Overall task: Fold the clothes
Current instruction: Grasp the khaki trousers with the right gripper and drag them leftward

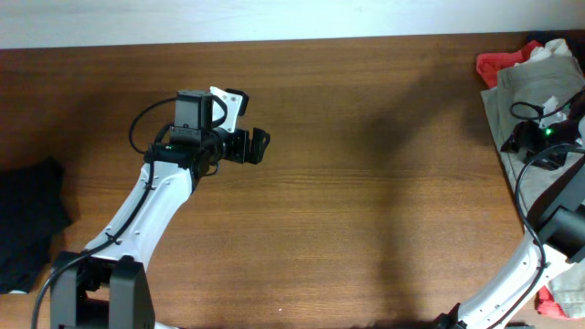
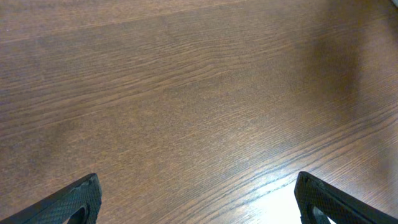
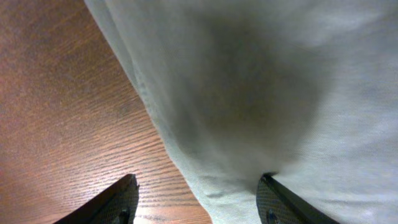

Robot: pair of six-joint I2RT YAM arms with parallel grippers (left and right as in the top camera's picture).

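Observation:
The khaki grey-green garment [image 1: 530,100] lies in a heap at the table's far right edge. In the right wrist view its pale cloth [image 3: 261,93] fills most of the frame, its edge running down over the wood. My right gripper [image 1: 532,144] [image 3: 199,202] is open and straddles that edge: one finger over bare wood, the other pressing on the cloth. My left gripper [image 1: 258,146] [image 2: 198,202] is open and empty above bare wood, left of the table's centre, far from the garment.
A red garment [image 1: 501,64] and a white one [image 1: 553,47] lie at the far right corner beside the khaki heap. A black garment [image 1: 27,219] lies at the left edge. More red cloth [image 1: 548,300] shows at the lower right. The table [image 1: 366,201] is brown wood.

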